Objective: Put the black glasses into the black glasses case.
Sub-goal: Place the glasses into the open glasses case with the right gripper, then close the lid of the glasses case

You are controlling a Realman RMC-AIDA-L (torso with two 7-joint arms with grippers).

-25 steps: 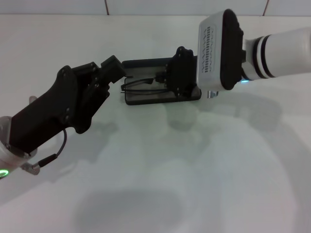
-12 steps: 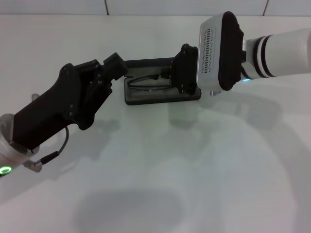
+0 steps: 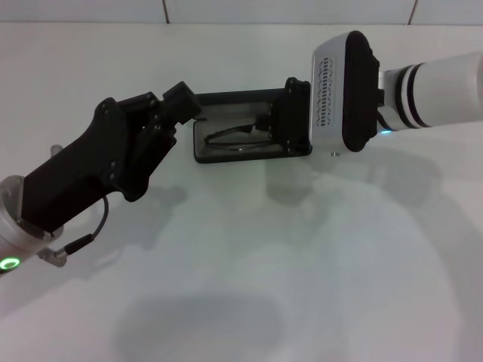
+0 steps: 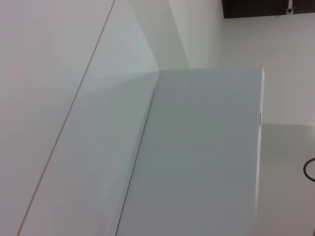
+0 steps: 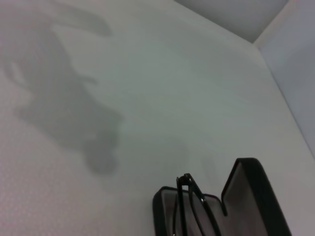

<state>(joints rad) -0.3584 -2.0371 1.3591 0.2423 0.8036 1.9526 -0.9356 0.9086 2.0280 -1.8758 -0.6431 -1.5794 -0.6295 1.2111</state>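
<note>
White table [image 3: 249, 264]: black glasses [image 3: 235, 136] in right gripper [image 3: 290, 124].

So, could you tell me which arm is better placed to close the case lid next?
Probably the right: the right gripper is low at the open black glasses case, holding the black glasses; the left gripper is high above the table.
</note>
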